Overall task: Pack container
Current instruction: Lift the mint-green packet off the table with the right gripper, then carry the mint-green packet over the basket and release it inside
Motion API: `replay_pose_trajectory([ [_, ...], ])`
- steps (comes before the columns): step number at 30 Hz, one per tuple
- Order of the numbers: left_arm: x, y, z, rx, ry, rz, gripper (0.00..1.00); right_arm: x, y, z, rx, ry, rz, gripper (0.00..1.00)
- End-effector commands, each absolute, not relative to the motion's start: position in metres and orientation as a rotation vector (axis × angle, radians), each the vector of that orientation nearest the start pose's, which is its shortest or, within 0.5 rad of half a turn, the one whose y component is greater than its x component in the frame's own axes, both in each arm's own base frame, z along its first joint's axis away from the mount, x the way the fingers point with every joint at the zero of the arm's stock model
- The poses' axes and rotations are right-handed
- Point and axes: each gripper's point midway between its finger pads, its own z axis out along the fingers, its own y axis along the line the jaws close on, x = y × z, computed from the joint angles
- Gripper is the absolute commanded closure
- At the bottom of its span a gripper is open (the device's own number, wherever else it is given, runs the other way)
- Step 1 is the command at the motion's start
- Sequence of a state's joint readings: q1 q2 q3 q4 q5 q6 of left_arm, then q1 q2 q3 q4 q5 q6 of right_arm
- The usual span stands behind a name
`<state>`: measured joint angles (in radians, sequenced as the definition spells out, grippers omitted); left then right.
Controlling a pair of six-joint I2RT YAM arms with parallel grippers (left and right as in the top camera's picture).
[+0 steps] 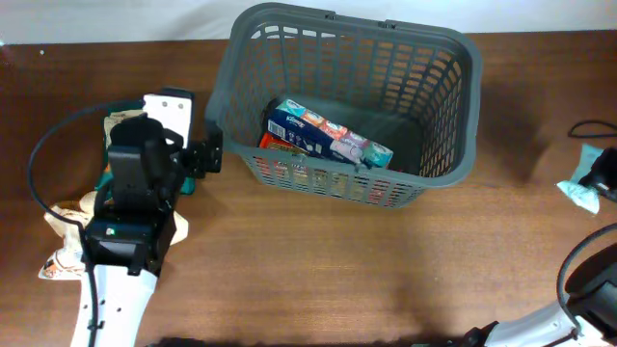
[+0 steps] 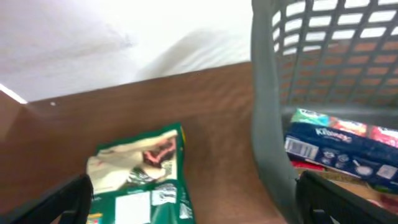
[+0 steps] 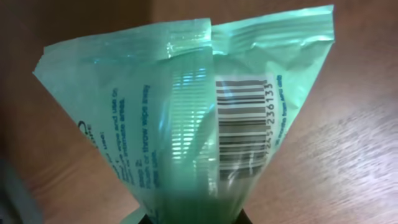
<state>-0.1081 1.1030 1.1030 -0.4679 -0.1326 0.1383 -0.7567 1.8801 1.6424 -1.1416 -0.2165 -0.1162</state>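
Container [image 1: 405, 30] beside left claw [image 1: 206, 159], jaws wide

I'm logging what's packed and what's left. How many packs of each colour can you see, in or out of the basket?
Blue: 1, tissue pack in the container
Red-orange: 1, pack under it
Green: 1, pack outside, left of the container
Beige: 1, pack by the left arm
Teal: 1, pack held in the right hand
Total: 5 visible

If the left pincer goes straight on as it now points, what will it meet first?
Most likely the white wall ahead of the left pincer, though depth is unclear; the container stands beside it.
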Motion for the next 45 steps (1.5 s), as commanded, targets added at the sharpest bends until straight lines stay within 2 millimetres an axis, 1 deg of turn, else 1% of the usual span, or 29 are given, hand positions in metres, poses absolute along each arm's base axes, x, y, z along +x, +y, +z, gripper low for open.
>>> replay_pose_trajectory([
  [1, 0.364, -0.011, 0.356, 0.160, 1.904, 0.196, 0.01, 0.335, -0.238, 0.154, 0.784, 2.697, 0.164, 0.96],
  [4, 0.361, -0.011, 0.393, 0.152, 1.825, 0.198, 0.01, 0.347, -0.231, 0.169, 0.727, 2.684, 0.150, 0.96],
  [7, 0.355, -0.010, 0.428, 0.178, 1.747, 0.228, 0.01, 0.361, -0.225, 0.192, 0.663, 2.652, 0.126, 0.96],
  [8, 0.352, -0.010, 0.438, 0.181, 1.724, 0.234, 0.01, 0.366, -0.223, 0.202, 0.640, 2.636, 0.116, 0.96],
  [11, 0.340, -0.008, 0.468, 0.184, 1.654, 0.249, 0.01, 0.382, -0.215, 0.241, 0.558, 2.574, 0.080, 0.96],
  [13, 0.331, -0.007, 0.482, 0.177, 1.616, 0.250, 0.01, 0.392, -0.207, 0.273, 0.496, 2.516, 0.051, 0.96],
  [14, 0.327, -0.007, 0.488, 0.174, 1.601, 0.250, 0.01, 0.398, -0.201, 0.292, 0.459, 2.482, 0.037, 0.96],
  [15, 0.322, -0.006, 0.493, 0.171, 1.587, 0.250, 0.01, 0.401, -0.196, 0.306, 0.431, 2.455, 0.027, 0.96],
  [16, 0.317, -0.006, 0.497, 0.168, 1.574, 0.249, 0.01, 0.405, -0.187, 0.326, 0.389, 2.416, 0.014, 0.96],
  [17, 0.312, -0.005, 0.500, 0.165, 1.565, 0.249, 0.01, 0.409, -0.179, 0.343, 0.353, 2.384, 0.007, 0.96],
  [18, 0.308, -0.005, 0.501, 0.164, 1.559, 0.249, 0.01, 0.413, -0.165, 0.362, 0.300, 2.343, 0.011, 0.96],
  [19, 0.304, -0.005, 0.502, 0.164, 1.556, 0.249, 0.01, 0.416, -0.151, 0.378, 0.252, 2.309, 0.024, 0.96],
  [21, 0.299, -0.004, 0.502, 0.164, 1.560, 0.249, 0.01, 0.423, -0.116, 0.409, 0.135, 2.233, 0.059, 0.96],
  [23, 0.296, -0.004, 0.498, 0.168, 1.575, 0.249, 0.01, 0.427, -0.078, 0.431, 0.023, 2.176, 0.106, 0.96],
  [25, 0.296, -0.004, 0.493, 0.173, 1.599, 0.250, 0.01, 0.430, -0.032, 0.445, -0.099, 2.135, 0.159, 0.96],
  [26, 0.296, -0.004, 0.488, 0.177, 1.616, 0.250, 0.01, 0.430, -0.006, 0.448, -0.166, 2.125, 0.193, 0.96],
  [28, 0.295, -0.004, 0.484, 0.181, 1.633, 0.251, 0.01, 0.429, 0.029, 0.449, -0.252, 2.119, 0.239, 0.96],
  [29, 0.295, -0.004, 0.482, 0.183, 1.640, 0.251, 0.01, 0.427, 0.051, 0.447, -0.305, 2.119, 0.266, 0.96],
  [31, 0.295, -0.004, 0.478, 0.187, 1.657, 0.251, 0.01, 0.424, 0.085, 0.443, -0.386, 2.123, 0.286, 0.96],
  [33, 0.294, -0.003, 0.475, 0.190, 1.672, 0.251, 0.01, 0.418, 0.113, 0.438, -0.455, 2.130, 0.290, 0.96],
  [35, 0.293, -0.003, 0.472, 0.193, 1.684, 0.252, 0.01, 0.411, 0.136, 0.429, -0.525, 2.150, 0.287, 0.96],
  [36, 0.292, -0.003, 0.470, 0.195, 1.692, 0.252, 0.01, 0.406, 0.150, 0.419, -0.580, 2.178, 0.269, 0.96],
  [37, 0.291, -0.003, 0.469, 0.196, 1.695, 0.252, 0.01, 0.403, 0.157, 0.411, -0.601, 2.203, 0.258, 0.96],
  [40, 0.291, -0.003, 0.469, 0.195, 1.694, 0.252, 0.01, 0.398, 0.168, 0.388, -0.647, 2.275, 0.232, 0.96],
  [41, 0.290, -0.003, 0.470, 0.195, 1.693, 0.252, 0.01, 0.397, 0.170, 0.378, -0.665, 2.305, 0.228, 0.86],
  [42, 0.290, -0.003, 0.470, 0.195, 1.691, 0.252, 0.01, 0.396, 0.171, 0.371, -0.672, 2.329, 0.228, 0.67],
  [43, 0.289, -0.003, 0.470, 0.195, 1.690, 0.252, 0.01, 0.395, 0.172, 0.362, -0.681, 2.360, 0.228, 0.26],
  [44, 0.288, -0.003, 0.471, 0.194, 1.688, 0.252, 0.01, 0.394, 0.171, 0.354, -0.689, 2.391, 0.225, 0.04],
  [45, 0.287, -0.003, 0.471, 0.194, 1.686, 0.252, 0.01, 0.393, 0.171, 0.346, -0.698, 2.417, 0.222, 0.01],
])
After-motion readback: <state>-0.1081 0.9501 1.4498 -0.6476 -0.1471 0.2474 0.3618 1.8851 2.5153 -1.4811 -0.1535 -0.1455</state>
